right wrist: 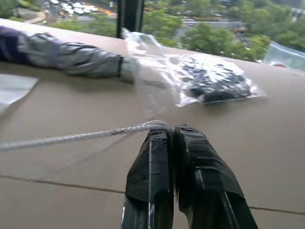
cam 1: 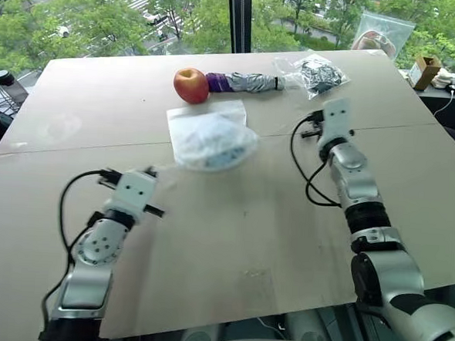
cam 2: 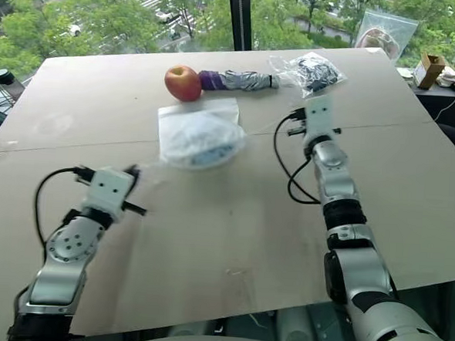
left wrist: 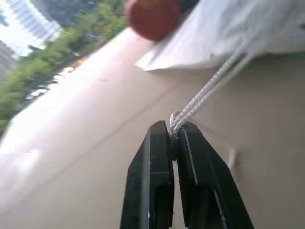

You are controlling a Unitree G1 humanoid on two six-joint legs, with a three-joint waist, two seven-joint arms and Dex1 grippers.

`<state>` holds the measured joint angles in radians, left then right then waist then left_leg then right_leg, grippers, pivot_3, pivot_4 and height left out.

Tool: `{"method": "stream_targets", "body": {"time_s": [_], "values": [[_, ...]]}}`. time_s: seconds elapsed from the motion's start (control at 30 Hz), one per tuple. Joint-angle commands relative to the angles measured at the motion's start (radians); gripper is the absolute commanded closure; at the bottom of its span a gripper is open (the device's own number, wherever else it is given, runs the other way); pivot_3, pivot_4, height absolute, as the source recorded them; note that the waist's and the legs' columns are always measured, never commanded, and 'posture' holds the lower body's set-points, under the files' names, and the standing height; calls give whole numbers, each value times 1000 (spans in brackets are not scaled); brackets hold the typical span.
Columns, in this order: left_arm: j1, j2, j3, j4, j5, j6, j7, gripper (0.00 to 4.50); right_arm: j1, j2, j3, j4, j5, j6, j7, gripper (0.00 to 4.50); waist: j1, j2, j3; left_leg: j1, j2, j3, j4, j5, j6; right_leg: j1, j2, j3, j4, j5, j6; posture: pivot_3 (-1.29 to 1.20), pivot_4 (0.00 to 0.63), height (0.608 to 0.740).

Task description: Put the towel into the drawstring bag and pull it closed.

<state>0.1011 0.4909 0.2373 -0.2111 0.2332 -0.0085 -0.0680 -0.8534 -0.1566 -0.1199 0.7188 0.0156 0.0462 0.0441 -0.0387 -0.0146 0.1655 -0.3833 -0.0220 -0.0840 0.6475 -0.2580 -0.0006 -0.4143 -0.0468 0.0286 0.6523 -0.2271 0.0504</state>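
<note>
Drawstring bag (cam 1: pixel 211 138) cords pinched (taut) by both closed end effectors (left wrist: pixel 174 136) (right wrist: pixel 171 130).

This looks like an upper-floor office or test room set up as a robot workspace. A large plain tan table (cam 1: pixel 231 240) fills most of the frame, made of boards with a seam running across it. Along the top edge a window with a dark frame post (cam 1: pixel 238 16) looks down on treetops, a street and parked cars far below. At the upper right, beyond the table edge, a small cardboard box (cam 1: pixel 424 70) and loose cables sit on a dark side surface.
</note>
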Motion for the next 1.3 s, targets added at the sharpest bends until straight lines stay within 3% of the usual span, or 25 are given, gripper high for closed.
{"method": "stream_targets", "body": {"time_s": [0.03,0.13,0.3,0.47,0.57,0.7,0.8,0.93,1.03,1.07,1.3], "values": [[15,-13,69,-34,147,-2,174,4428,-23,5,-93,49,52,-33,-122,4500,-1,0,0,0,0,0,0,0,0,0,0,0,0,0,0,0,150,740],[25,-61,108,-57,197,69,251,4428,-28,9,-133,67,83,-46,-191,4500,-1,0,0,0,0,1,0,0,0,0,0,1,0,0,0,0,150,740],[-11,-199,241,-77,161,262,364,4428,-22,15,-207,76,144,-58,-337,4500,-2,0,0,-1,1,1,0,0,0,0,0,0,0,0,0,0,150,740],[-59,-239,323,-52,151,379,430,4428,-3,14,-286,65,195,-86,-506,4500,-2,0,0,0,1,1,1,0,0,0,0,0,2,0,0,0,150,740],[-89,-232,314,-16,85,363,386,4428,3,9,-310,60,227,-114,-539,4500,-1,0,0,-1,1,0,1,0,0,0,0,-1,2,0,0,0,150,740],[-109,-223,223,5,-66,291,227,4428,-31,25,-275,58,330,-85,-309,4500,-2,0,0,-1,1,1,1,0,0,0,0,-1,1,0,0,0,150,740],[-77,-184,74,-35,-178,231,-12,3439,17,-1,-84,-74,351,31,158,4500,-5,0,0,-1,1,2,1,0,0,0,0,0,0,0,0,0,150,740],[-26,-103,16,-73,-241,219,-188,1718,198,-140,126,-331,390,213,633,3052,-4,0,0,-1,2,3,0,-1,1,1,1,-1,-2,0,0,0,150,740],[32,-46,25,-115,-322,217,-316,304,322,-307,241,-429,333,191,888,1625,2,0,0,-1,3,1,1,-1,1,1,2,-2,-2,0,0,0,150,740],[60,-33,37,-133,-361,238,-354,251,347,-348,242,-436,334,182,939,1276,7,2,1,-1,3,0,1,-1,1,1,1,-2,-3,0,0,0,150,740],[234,32,80,-230,-518,283,-523,251,368,-429,160,-315,330,5,1058,1276,-1,2,2,0,4,4,2,-2,3,4,1,1,-7,0,0,0,150,740]]}}
